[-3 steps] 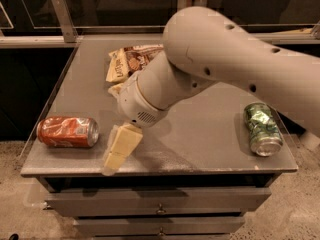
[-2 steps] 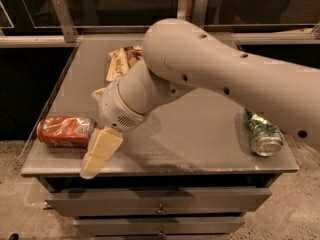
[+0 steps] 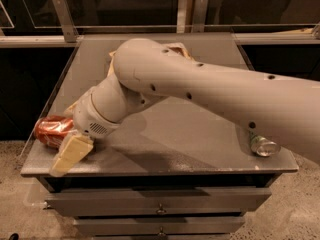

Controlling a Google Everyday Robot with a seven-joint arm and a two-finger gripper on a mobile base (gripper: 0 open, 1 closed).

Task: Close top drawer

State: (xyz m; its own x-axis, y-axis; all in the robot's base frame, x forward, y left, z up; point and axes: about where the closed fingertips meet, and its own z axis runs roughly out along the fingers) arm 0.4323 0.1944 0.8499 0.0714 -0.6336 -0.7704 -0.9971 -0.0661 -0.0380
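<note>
The top drawer (image 3: 100, 200) is the long grey front just under the tabletop, with a small metal knob (image 3: 161, 210) at its centre. It stands out slightly in front of the cabinet. My gripper (image 3: 70, 154) is cream-coloured and hangs over the front left corner of the tabletop, above the drawer's left end and apart from it. It is beside and partly in front of a red can (image 3: 51, 130). My big pale arm crosses the whole tabletop from the right.
A thinner lower drawer front (image 3: 210, 225) with a like knob sits below. A green can (image 3: 263, 146) lies at the right front of the grey tabletop (image 3: 200, 149). A snack bag (image 3: 178, 47) is mostly hidden behind my arm. A rail runs behind.
My arm has swung left. The gripper has moved from the middle front of the tabletop to its front left corner, now next to the red can.
</note>
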